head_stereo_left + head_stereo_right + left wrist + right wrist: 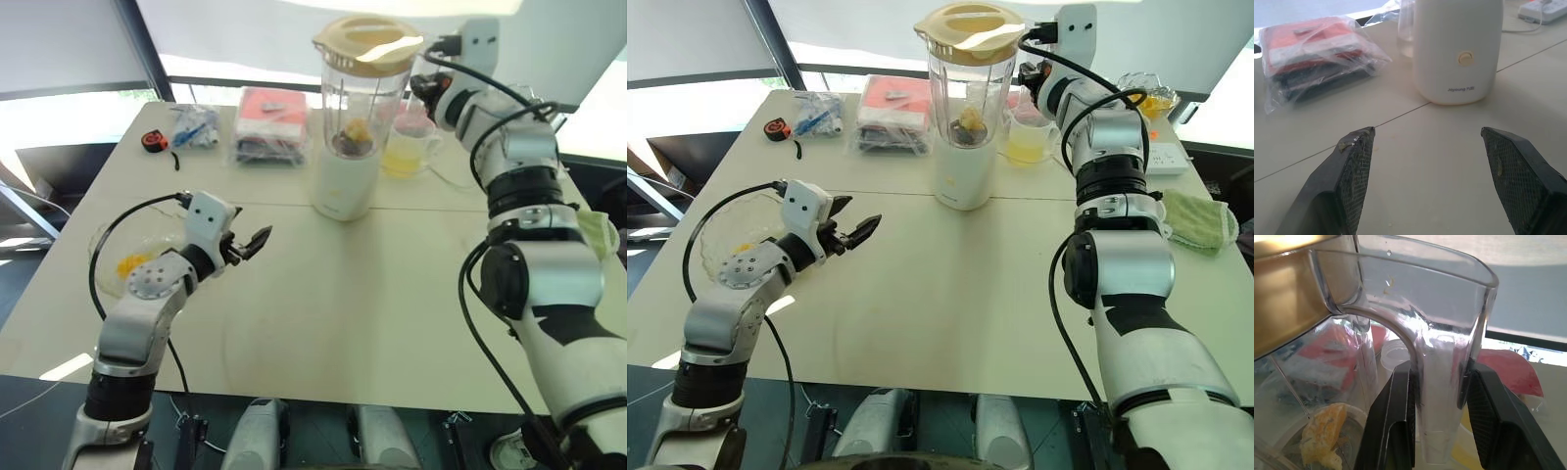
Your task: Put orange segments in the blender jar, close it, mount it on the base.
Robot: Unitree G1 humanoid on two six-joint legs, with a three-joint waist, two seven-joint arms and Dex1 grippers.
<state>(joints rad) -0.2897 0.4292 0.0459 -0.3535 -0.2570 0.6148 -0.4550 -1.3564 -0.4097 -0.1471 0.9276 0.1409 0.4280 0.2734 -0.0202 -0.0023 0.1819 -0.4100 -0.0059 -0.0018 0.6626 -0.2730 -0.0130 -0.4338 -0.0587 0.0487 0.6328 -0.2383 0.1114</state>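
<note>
The blender jar (363, 93) stands upright on the base (344, 181) near the far side of the pale table (323, 304), its tan lid (369, 44) seated on top and orange segments (357, 130) lying at the bottom by the blade hub. The right gripper (1439, 423) is clamped on the jar's clear handle (1442, 396), one black finger pressed to each side of it, the arm reaching in from the jar's right. The left gripper (257, 241) hangs well in front of the base and to its left, jaws spread wide with nothing between them. Beside that arm, farther left of the base, a clear bowl (110, 257) holds a few more orange pieces. Just right of the base sits a small clear mug (408, 149) of pale yellow liquid. Left of the base lie a plastic-wrapped red and dark packet (270, 125) and, beyond it, a bag of small blue items (193, 127).
</note>
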